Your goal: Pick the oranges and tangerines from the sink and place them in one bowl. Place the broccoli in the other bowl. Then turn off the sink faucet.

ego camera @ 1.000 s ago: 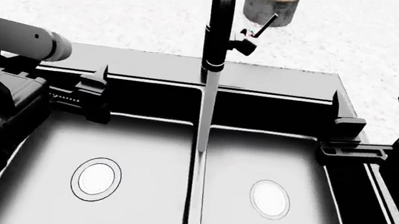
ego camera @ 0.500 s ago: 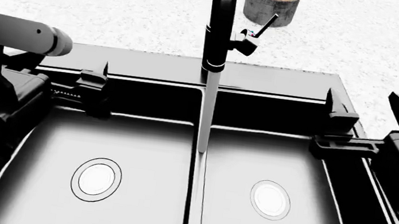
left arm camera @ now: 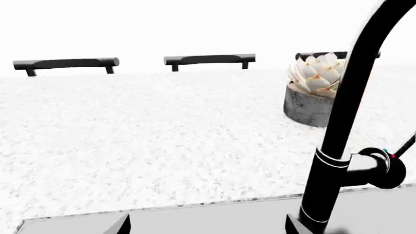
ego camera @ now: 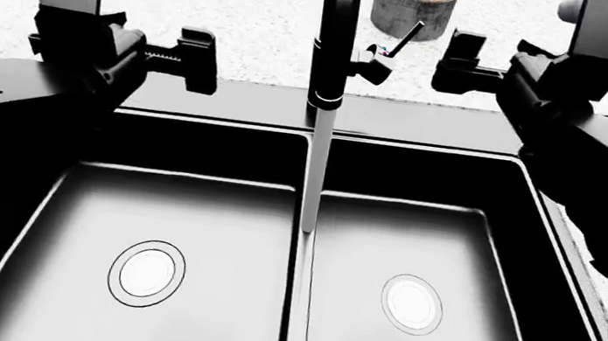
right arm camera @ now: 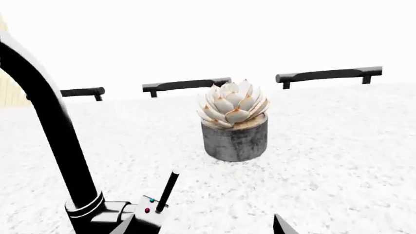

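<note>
Both arms raised beside a running faucet over a black double sink.

The speckled white tabletop (ego camera: 185, 5) surrounds the sink (ego camera: 218, 203). The faucet (ego camera: 333, 42) stands at its back centre, water falling onto the divider. Left hand (ego camera: 184, 58) and right hand (ego camera: 459, 63) flank it; whether either is spread, I cannot tell. A potted succulent (right arm camera: 234, 124) sits just behind the lever (ego camera: 404, 41).

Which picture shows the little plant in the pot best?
The right wrist view: the potted succulent sits whole and central. The left wrist view shows it partly behind the faucet; the head view cuts off its top.
</note>
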